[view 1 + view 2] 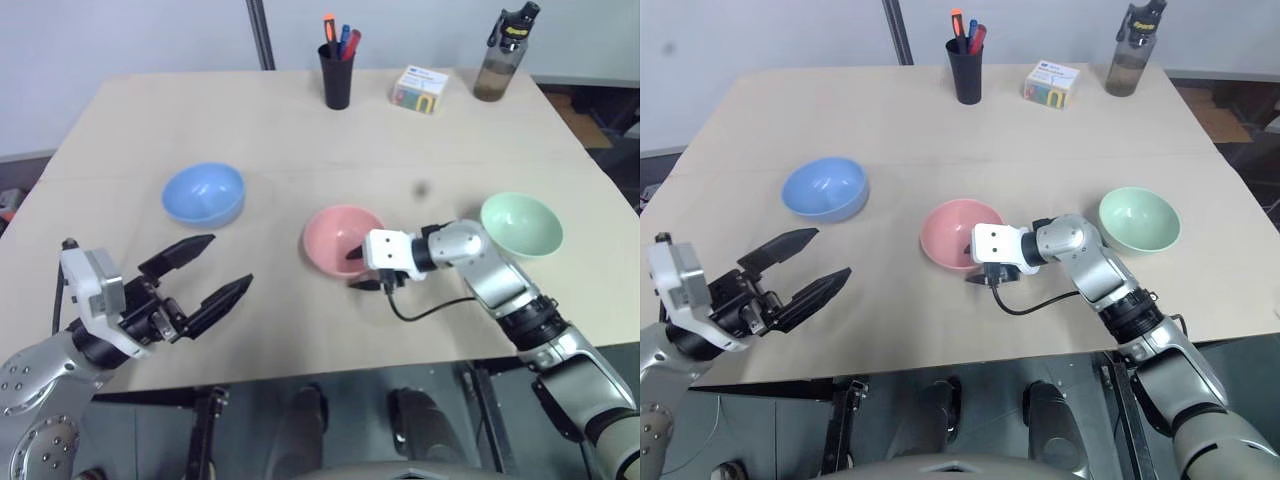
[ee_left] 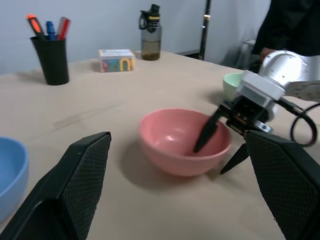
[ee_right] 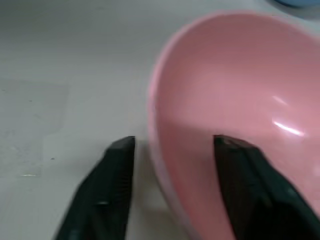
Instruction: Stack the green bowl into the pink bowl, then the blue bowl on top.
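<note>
The pink bowl sits upright at the middle of the table. My right gripper straddles its near-right rim, open: one finger is inside the bowl and the other finger is outside, with gaps to the wall on both sides. To the right of that arm stands the green bowl, empty. The blue bowl rests at the left, also empty. My left gripper hovers open near the front left edge, pointing toward the pink bowl, with nothing between its fingers.
Along the far edge stand a black pen cup, a small colourful box and a dark drinking bottle. A black cable loops from my right wrist over the table. A person in dark clothes stands beyond the right side.
</note>
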